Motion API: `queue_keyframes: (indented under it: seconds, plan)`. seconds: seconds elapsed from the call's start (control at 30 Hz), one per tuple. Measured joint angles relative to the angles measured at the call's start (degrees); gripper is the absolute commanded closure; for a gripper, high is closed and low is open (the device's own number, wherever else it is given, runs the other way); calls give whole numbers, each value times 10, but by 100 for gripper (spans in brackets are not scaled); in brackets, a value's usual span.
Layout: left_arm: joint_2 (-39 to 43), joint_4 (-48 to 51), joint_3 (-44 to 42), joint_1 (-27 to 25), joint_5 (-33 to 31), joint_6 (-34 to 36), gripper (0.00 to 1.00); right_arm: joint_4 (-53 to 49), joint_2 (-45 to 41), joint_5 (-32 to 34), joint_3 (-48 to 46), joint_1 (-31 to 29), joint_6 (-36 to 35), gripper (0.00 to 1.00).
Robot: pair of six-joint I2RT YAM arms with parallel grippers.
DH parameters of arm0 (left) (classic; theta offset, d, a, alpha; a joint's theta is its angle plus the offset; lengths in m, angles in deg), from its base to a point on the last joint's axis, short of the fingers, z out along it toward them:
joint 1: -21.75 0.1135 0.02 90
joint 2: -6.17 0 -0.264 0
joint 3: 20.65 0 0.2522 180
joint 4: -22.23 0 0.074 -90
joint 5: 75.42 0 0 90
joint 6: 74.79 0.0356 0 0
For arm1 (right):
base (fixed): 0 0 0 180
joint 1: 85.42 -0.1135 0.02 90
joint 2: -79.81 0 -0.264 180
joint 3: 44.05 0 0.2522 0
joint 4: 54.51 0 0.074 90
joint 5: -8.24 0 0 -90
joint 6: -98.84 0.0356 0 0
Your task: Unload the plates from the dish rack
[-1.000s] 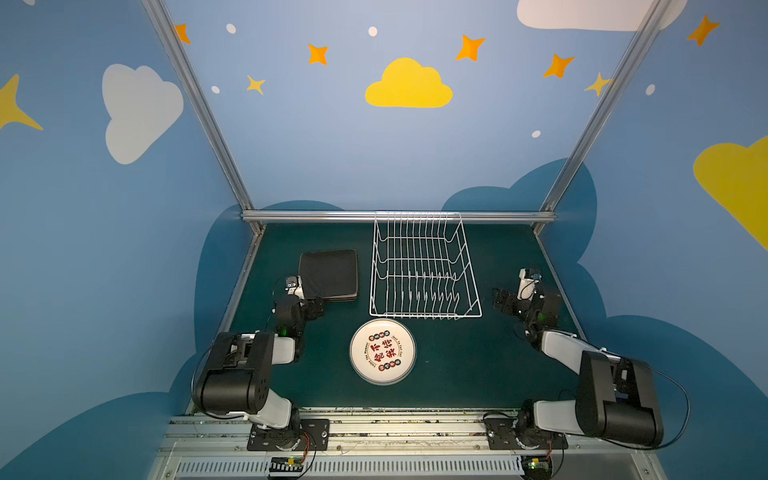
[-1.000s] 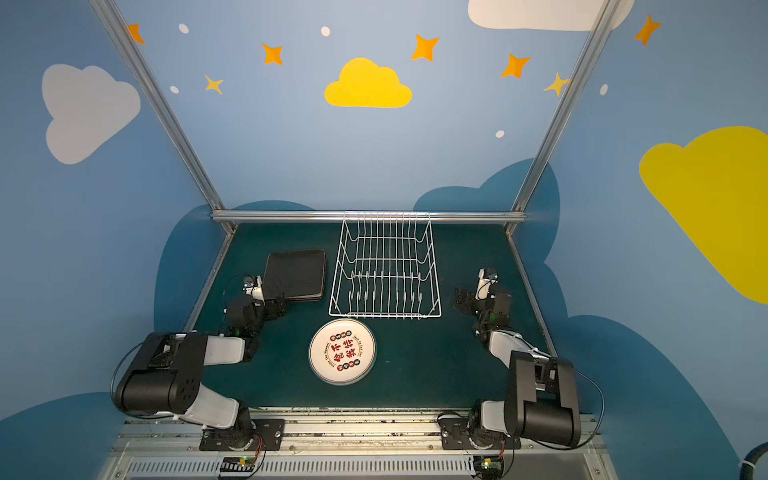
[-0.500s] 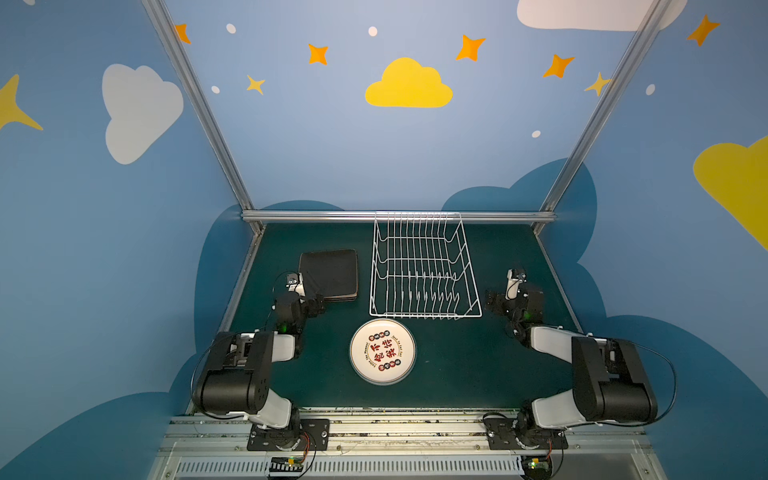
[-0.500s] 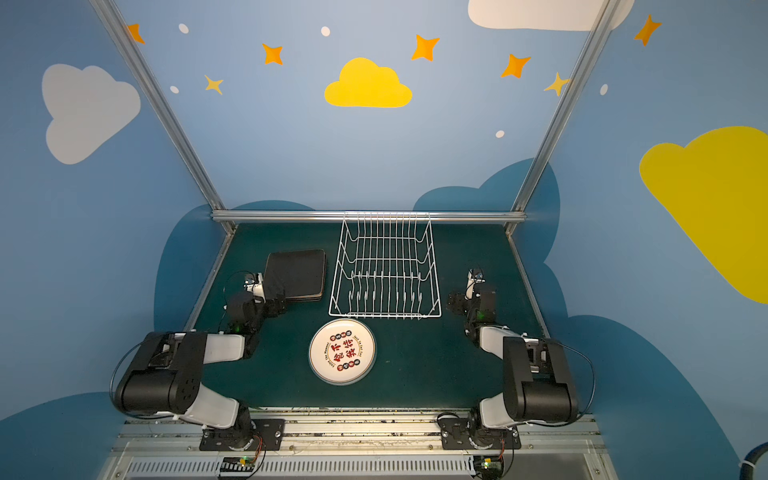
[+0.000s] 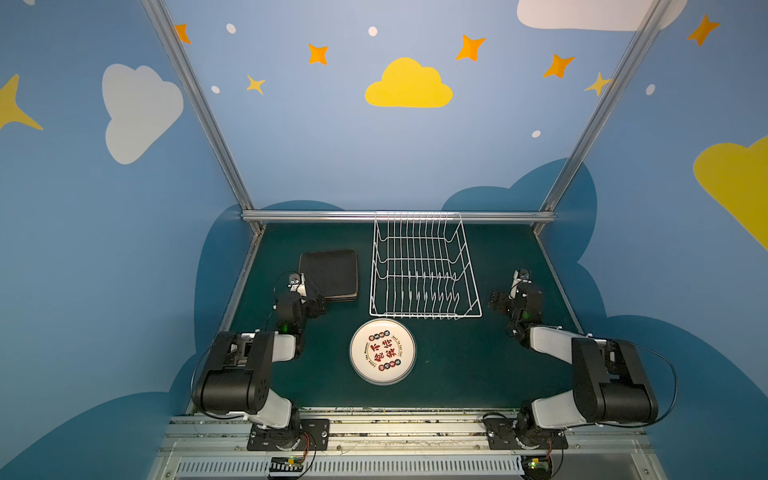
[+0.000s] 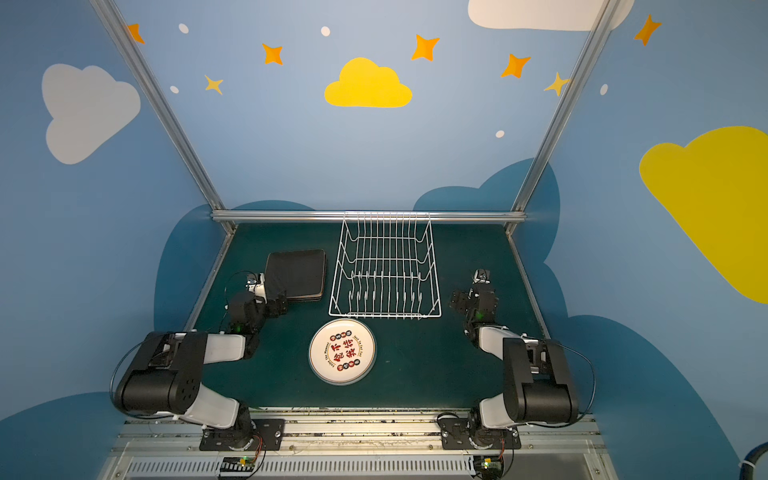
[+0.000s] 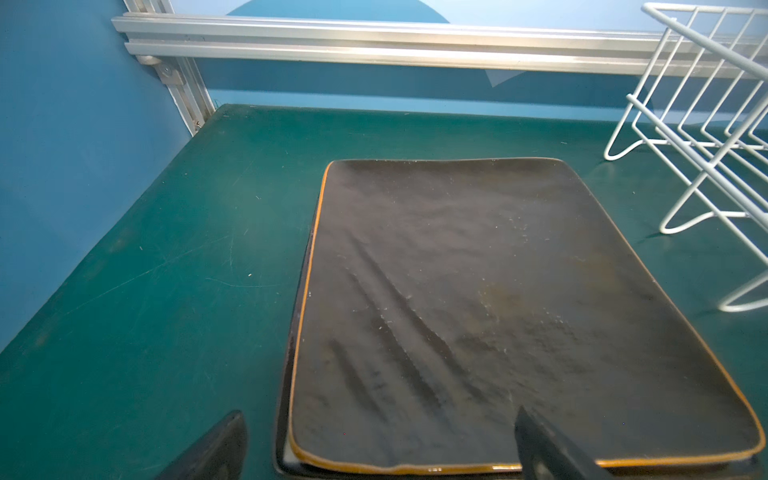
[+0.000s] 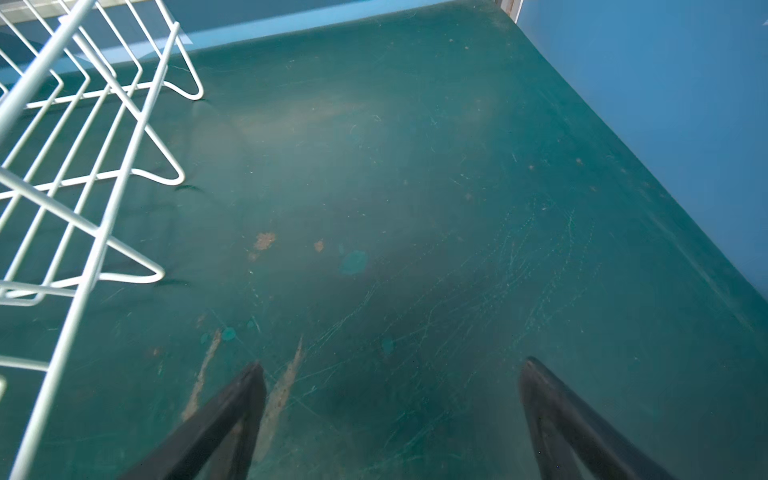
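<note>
Dish rack point(image 5: 424, 317): empty, every tine bare. Black square plates point(image 5: 329, 274) stacked flat on its left, round printed plates point(image 5: 382, 351) stacked in front.

My right pincer point(image 5: 498, 300) has edged toward the rack, wide and empty over bare mat point(image 8: 415, 166). My left pincer point(image 5: 316, 302) is unmoved, wide, straddling the black stack's corner. Unloading looks finished.

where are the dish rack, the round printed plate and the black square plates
dish rack point(image 5: 424, 316): a top view, front base wire
round printed plate point(image 5: 382, 351): a top view, printed centre
black square plates point(image 7: 478, 311): left wrist view, top plate's middle
</note>
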Motion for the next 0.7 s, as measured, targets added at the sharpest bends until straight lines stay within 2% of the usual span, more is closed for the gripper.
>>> queue_keyframes:
  seconds: [0.7]
  plan:
    - [0,8,3,0,0,0,1,0,0,2,0,0,2,5]
